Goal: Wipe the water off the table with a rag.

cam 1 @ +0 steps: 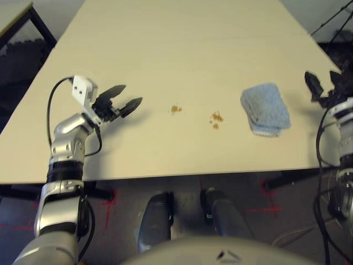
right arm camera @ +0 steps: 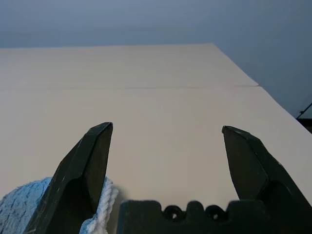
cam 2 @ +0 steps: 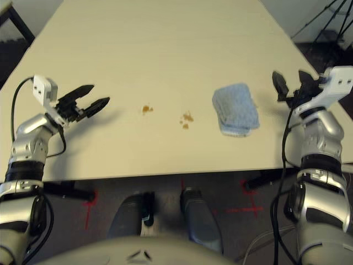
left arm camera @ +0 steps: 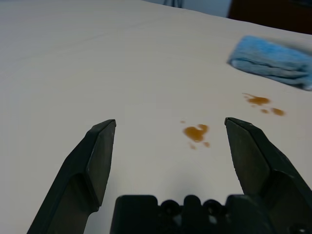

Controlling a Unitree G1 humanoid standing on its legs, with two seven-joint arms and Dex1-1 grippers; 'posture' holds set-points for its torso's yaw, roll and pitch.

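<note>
**Both claws spread wide, rag untouched**

The left gripper (cam 1: pixel 122 99) hangs over the desk's left side, its black fingers far apart and holding nothing. The right gripper (cam 2: pixel 292 83) hovers near the right edge, equally wide and empty. Just beside it lies the soft light-blue fuzzy rag (cam 2: pixel 235 109), folded. Between the rag and the left claw, two small clusters of brownish-orange water drops (cam 1: pixel 216 117) dot the smooth pale cream table (cam 1: pixel 165 49).

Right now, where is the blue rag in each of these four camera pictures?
Left eye: the rag lies right of centre on the table.
Right eye: rag right of centre, near the right gripper.
Left wrist: upper right corner.
Right wrist: bottom left corner, behind a finger.
Shared landmark: the water drops beside the rag.
</note>
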